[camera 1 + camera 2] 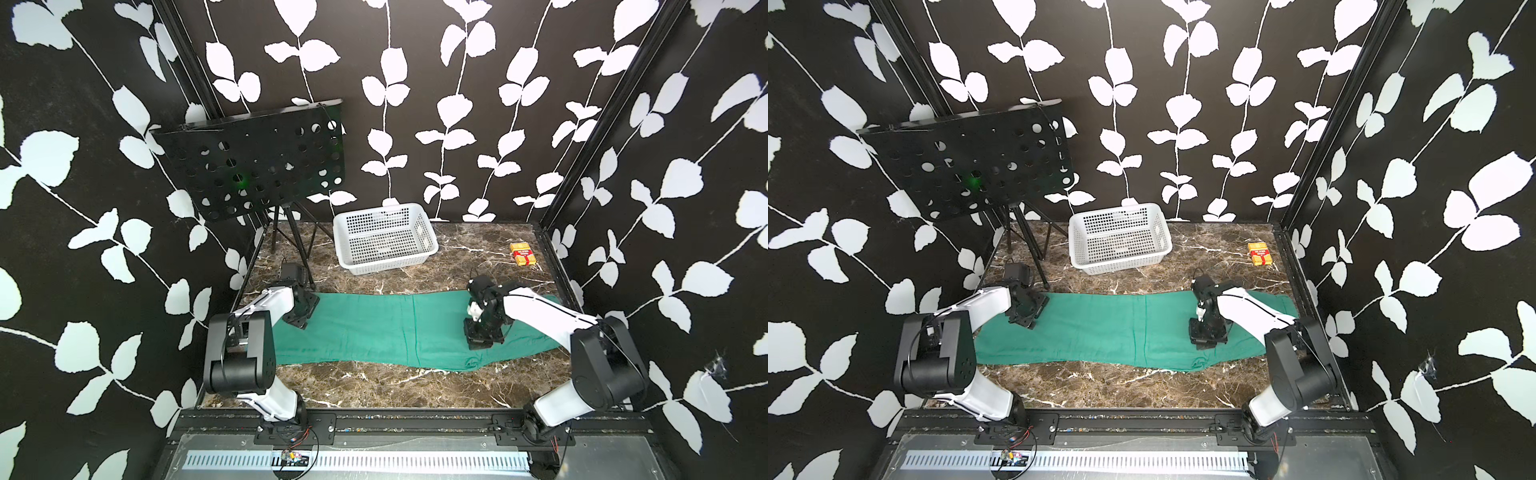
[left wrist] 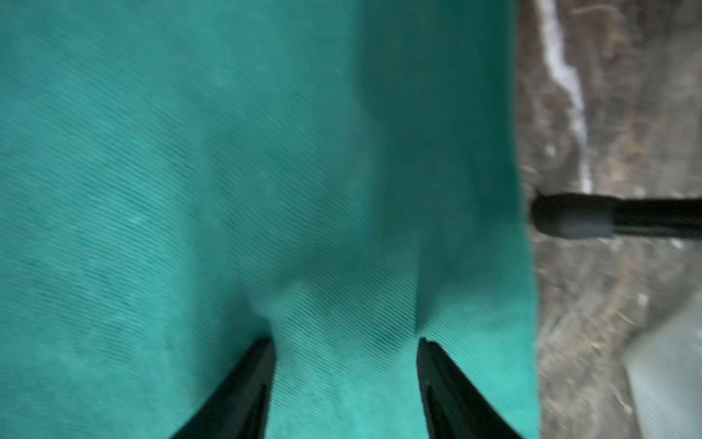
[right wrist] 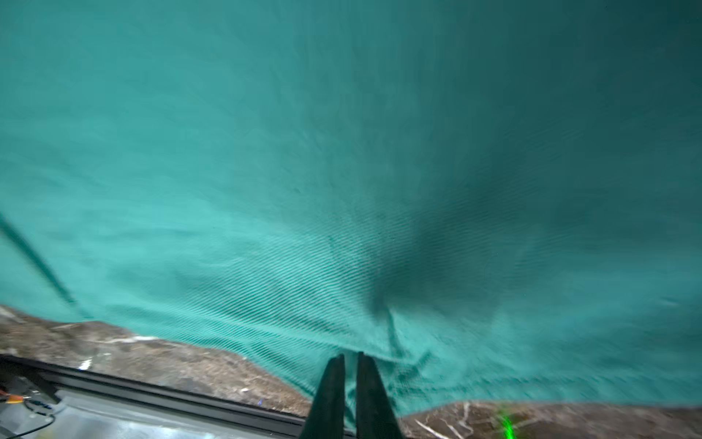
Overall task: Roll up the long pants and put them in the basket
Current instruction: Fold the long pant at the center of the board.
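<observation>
**Item: pants** (image 1: 374, 328) (image 1: 1100, 328). One green pair, spread flat and unrolled across the marble table (image 1: 374, 386), lengthwise from the left side to the right. A seam is seen running across the cloth near the middle.

**Left gripper** (image 1: 297, 323) (image 1: 1026, 321). Set down on the left end of the pants, close to their far edge. In the left wrist view the jaws of the gripper (image 2: 345, 340) are held apart, with both tips pressed onto the cloth (image 2: 228, 190). A low hump of fabric is raised between them, and nothing is clamped.

**Right gripper** (image 1: 482, 343) (image 1: 1204, 343). Placed toward the right end of the pants, close to their near edge. In the right wrist view the jaws of the gripper (image 3: 351, 355) are brought almost together. A pinch of cloth (image 3: 342, 152) is caught at the tips, and creases fan out from that spot.

**Other items.** A white basket (image 1: 432, 245) is stood behind the pants, apart from them. A small yellow and red box (image 1: 523, 253) is lying at the far right. A black music stand (image 1: 257, 162) is stood at the far left, and one of its feet (image 2: 577, 216) is seen just beside the cloth edge.
</observation>
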Robot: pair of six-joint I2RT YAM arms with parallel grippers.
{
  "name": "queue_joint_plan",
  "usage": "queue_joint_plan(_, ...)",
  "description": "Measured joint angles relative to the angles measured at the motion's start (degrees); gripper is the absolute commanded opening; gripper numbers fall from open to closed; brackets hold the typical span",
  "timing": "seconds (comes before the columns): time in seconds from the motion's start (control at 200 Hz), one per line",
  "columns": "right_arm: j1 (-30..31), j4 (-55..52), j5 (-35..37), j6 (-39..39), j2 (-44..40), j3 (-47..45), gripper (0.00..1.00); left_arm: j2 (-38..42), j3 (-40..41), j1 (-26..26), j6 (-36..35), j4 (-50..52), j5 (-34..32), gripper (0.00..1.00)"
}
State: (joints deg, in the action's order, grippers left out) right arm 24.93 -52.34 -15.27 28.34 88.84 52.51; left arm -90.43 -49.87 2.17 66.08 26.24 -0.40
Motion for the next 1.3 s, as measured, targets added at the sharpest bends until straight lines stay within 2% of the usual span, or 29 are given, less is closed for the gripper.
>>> queue_joint_plan(0.23, 0.66, -0.33, -1.27, 2.29, 0.31, -5.57, 0.20, 2.64, 2.84, 1.27, 3.52, 3.61, -4.46, 0.61)
queue_joint_plan(0.3, 0.76, -0.81, -0.90, 2.82, 0.13, -5.35, 0.31, 3.50, 3.48, 2.21, 3.91, 5.29, -5.05, 0.62)
queue_joint_plan(0.36, 0.92, -1.49, 0.79, 3.23, -0.87, -4.52, 0.44, 3.78, 3.54, 2.64, 3.54, 6.60, -5.49, 0.62)
queue_joint_plan(0.445, 0.66, -3.54, 5.97, 4.37, -4.39, -0.83, 0.58, 3.91, 2.86, 2.86, 1.60, 8.20, -5.88, 0.63)
queue_joint_plan(0.575, -4.28, -3.41, 13.97, 3.80, -8.68, 8.00, 0.58, 3.91, -2.01, 2.14, -2.03, 9.66, -5.29, 0.64)
queue_joint_plan(0.78, -23.71, 2.34, 21.05, 2.97, -2.23, 13.73, 0.56, 3.08, -9.31, -3.37, -4.09, 5.14, -0.50, 0.64)
queue_joint_plan(0.9, -31.71, 5.40, 21.07, 2.93, 4.46, 13.86, 0.56, -0.79, -9.75, -5.92, -2.89, 1.51, 2.38, 0.64)
queue_joint_plan(1.09, -39.69, 8.17, 18.53, 3.37, 13.94, 13.97, 0.57, -6.19, -8.07, -6.86, 0.39, -1.11, 3.96, 0.64)
queue_joint_plan(1.3, -43.80, 9.46, 17.29, 4.72, 13.09, 11.74, 0.61, -6.10, -6.54, -6.93, 3.52, -0.48, 1.92, 0.63)
